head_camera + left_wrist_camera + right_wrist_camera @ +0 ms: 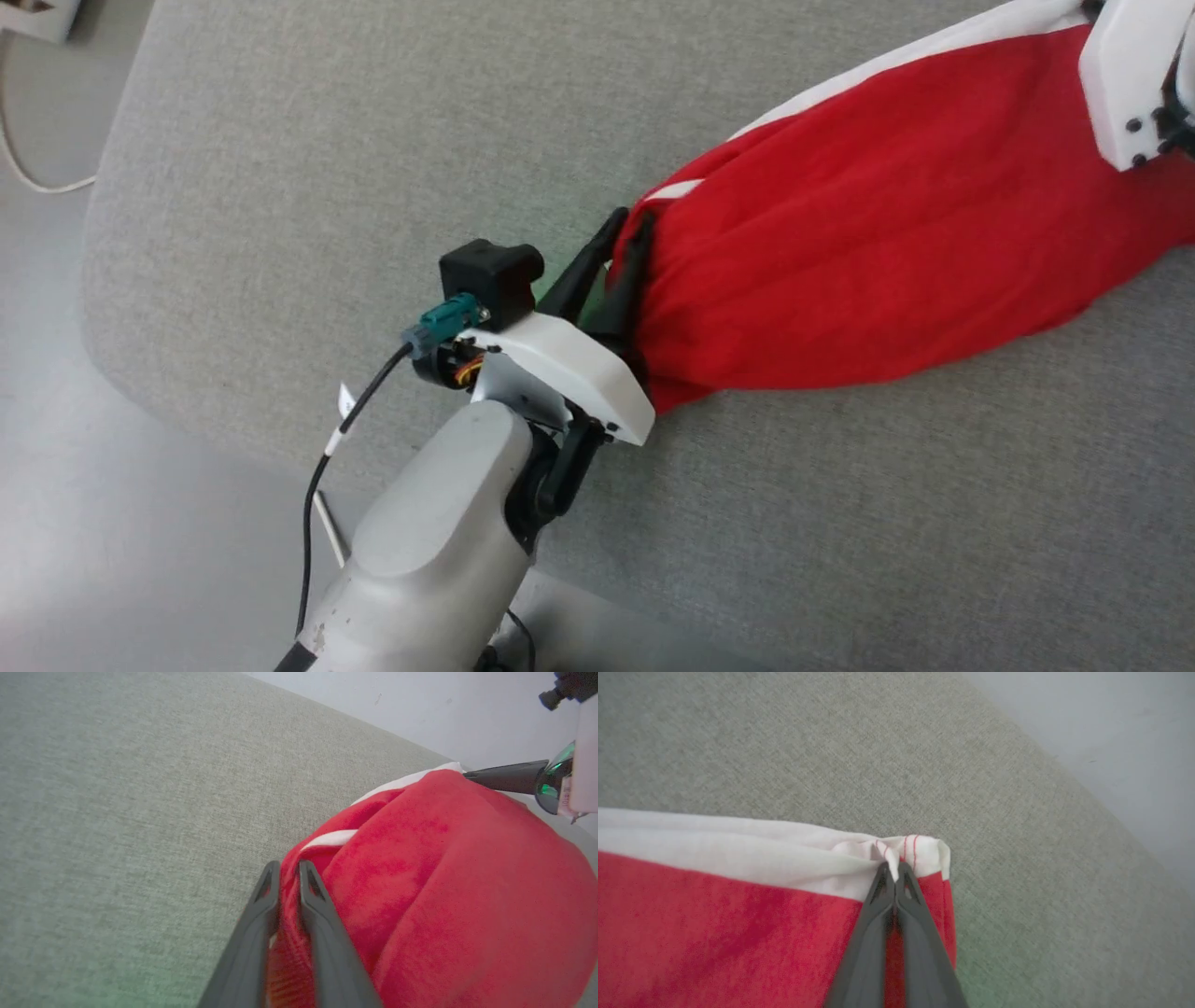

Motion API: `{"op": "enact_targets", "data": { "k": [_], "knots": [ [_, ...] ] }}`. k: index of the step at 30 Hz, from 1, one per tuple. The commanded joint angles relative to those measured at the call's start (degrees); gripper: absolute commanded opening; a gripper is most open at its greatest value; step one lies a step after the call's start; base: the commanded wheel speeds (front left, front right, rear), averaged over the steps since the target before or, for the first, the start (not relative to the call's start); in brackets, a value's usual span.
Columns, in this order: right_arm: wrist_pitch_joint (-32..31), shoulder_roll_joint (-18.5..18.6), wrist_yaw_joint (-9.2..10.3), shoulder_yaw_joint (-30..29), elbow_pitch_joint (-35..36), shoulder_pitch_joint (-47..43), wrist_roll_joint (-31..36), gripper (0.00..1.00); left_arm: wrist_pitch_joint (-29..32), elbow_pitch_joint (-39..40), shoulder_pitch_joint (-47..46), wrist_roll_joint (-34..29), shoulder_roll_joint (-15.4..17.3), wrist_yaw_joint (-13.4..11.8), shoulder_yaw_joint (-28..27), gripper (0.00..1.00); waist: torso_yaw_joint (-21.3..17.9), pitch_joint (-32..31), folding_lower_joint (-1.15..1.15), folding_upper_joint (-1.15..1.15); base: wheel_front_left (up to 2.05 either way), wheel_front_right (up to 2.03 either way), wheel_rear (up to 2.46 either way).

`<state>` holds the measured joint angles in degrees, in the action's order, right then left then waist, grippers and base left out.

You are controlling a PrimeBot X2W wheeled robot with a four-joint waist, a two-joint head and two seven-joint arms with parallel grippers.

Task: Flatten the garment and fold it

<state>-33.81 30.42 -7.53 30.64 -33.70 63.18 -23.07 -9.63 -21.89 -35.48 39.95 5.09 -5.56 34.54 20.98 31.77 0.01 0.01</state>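
Note:
The red garment (887,233) lies bunched in a long roll on the grey fabric surface (327,187), with its white band along the far edge. My left gripper (627,229) is at the garment's near left end. In the left wrist view its fingers (322,933) stand a narrow gap apart with red fabric (444,882) filling that gap. In the right wrist view my right gripper (895,868) is shut on the white band's corner (920,851). Its white housing (1130,84) shows at the head view's top right.
The surface's rounded edge (103,308) drops to a pale floor at the left. A white cable (28,173) and a white box (37,19) lie on that floor. A pale wall (444,709) stands beyond the surface's far side.

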Motion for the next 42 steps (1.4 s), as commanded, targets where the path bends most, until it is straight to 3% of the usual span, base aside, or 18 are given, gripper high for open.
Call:
{"op": "enact_targets", "data": {
  "k": [1, 6, 11, 17, 23, 31, 36, 42],
  "knots": [
    [-0.8, 0.3, 0.04, 0.7, -1.2, 0.2, -1.4, 1.00, -0.3, -0.7, 0.0, 0.4, -0.1, 0.5, 0.5, 1.00, 0.4, 0.1, -0.01, -0.01, 0.00, 0.00, 0.00],
    [0.6, 0.4, 0.04, 0.3, -1.8, -1.7, -4.8, 1.00, -1.9, 0.1, 0.9, 0.0, 0.8, 1.2, 0.5, 1.00, -1.1, -2.6, -0.01, -0.01, 0.00, 0.00, 0.00],
    [7.4, -0.1, 0.04, -3.4, 0.2, -6.9, -7.7, 1.00, -4.5, 2.5, 3.2, -2.2, 3.0, 0.6, -0.9, 1.00, -3.0, -6.5, -0.01, -0.01, 0.00, 0.00, 0.00],
    [17.2, -2.5, 0.04, -11.3, 4.6, -16.2, -8.6, 1.00, -5.3, 10.1, 7.8, -9.8, 4.1, -0.8, -8.1, 1.00, -4.9, -10.5, -0.01, -0.01, 0.00, 0.00, 0.00],
    [22.3, -8.0, 0.04, -21.6, 7.5, -24.1, -6.7, 1.00, -5.4, 15.7, 13.0, -17.4, 1.6, 3.3, -16.5, 1.00, -5.4, -11.7, -0.01, -0.01, 0.00, 0.00, 0.00],
    [18.0, -15.8, 0.04, -33.8, 3.8, -23.0, 1.0, 1.00, -5.4, 19.1, 15.2, -24.3, -1.6, 9.1, -24.2, 1.00, -4.2, -9.8, -0.01, -0.01, 0.00, 0.00, 0.00],
    [13.2, -19.4, 0.04, -40.0, -2.3, -18.5, 7.8, 1.00, -5.4, 18.9, 15.5, -25.1, -2.1, 10.5, -25.5, 1.00, -2.9, -8.6, -0.01, -0.01, 0.00, 0.00, 0.00],
    [5.4, -22.0, 0.04, -44.9, -8.6, -14.8, 18.3, 1.00, -5.4, 18.8, 15.5, -23.1, -2.2, 10.1, -24.2, 1.00, -1.8, -8.0, -0.01, -0.01, 0.00, 0.00, 0.00]
  ]
}}
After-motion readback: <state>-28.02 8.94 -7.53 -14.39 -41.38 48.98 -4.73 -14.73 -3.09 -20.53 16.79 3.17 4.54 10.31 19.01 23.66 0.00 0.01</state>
